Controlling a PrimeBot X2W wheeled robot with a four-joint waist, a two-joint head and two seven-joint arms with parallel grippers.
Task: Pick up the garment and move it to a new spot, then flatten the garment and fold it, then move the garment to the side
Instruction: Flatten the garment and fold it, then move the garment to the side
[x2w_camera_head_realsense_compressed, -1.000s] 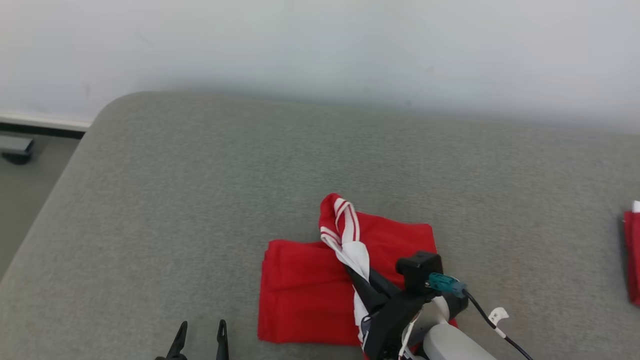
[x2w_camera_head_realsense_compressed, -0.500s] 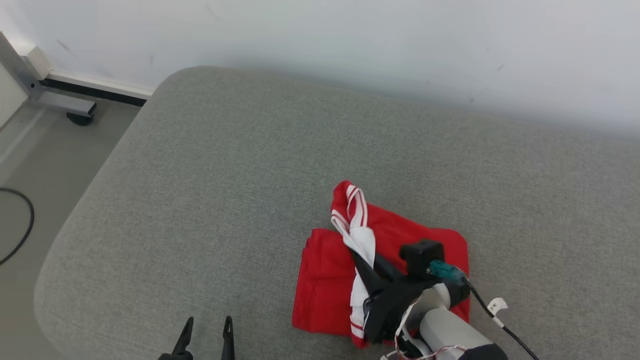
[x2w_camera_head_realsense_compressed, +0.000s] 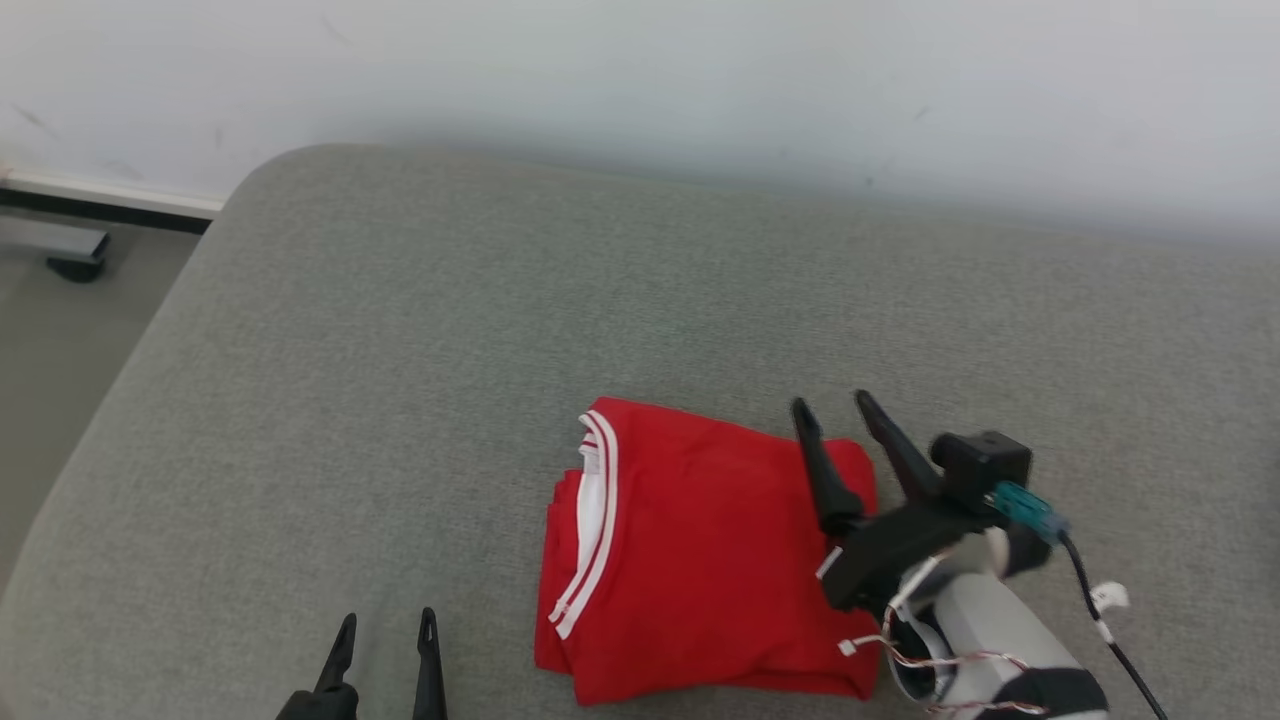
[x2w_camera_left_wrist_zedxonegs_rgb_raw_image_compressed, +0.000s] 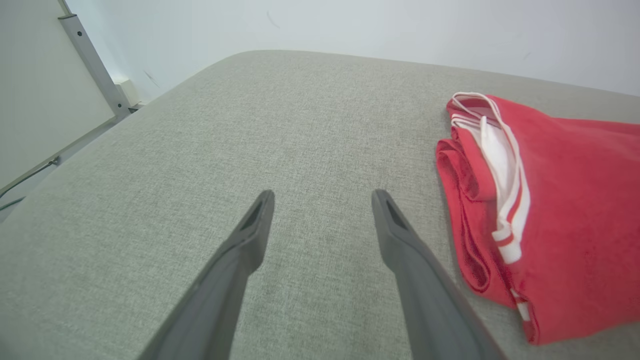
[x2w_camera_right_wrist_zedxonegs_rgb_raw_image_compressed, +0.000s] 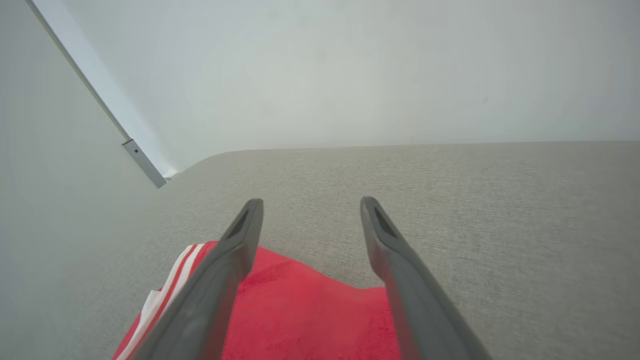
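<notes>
Garment (x2w_camera_head_realsense_compressed: 700, 550) folded square on nubby grey cushion (x2w_camera_head_realsense_compressed: 400, 350).

garment (x2w_camera_head_realsense_compressed: 700, 540): red cloth, soft matt knit, slightly fuzzy; edge trim is white cloth with red stripes. padded surface (x2w_camera_head_realsense_compressed: 450, 300) under it: grey woven fabric, coarse, matt. left gripper (x2w_camera_head_realsense_compressed: 388, 616) and right gripper (x2w_camera_head_realsense_compressed: 831, 402): dark plastic, smooth, dull sheen. right forearm shell (x2w_camera_head_realsense_compressed: 990, 630): pale plastic, semi-gloss. wall (x2w_camera_head_realsense_compressed: 640, 80): smooth matt paint, few scuffs. frame post (x2w_camera_left_wrist_zedxonegs_rgb_raw_image_compressed: 92, 60): grey metal, satin.
</notes>
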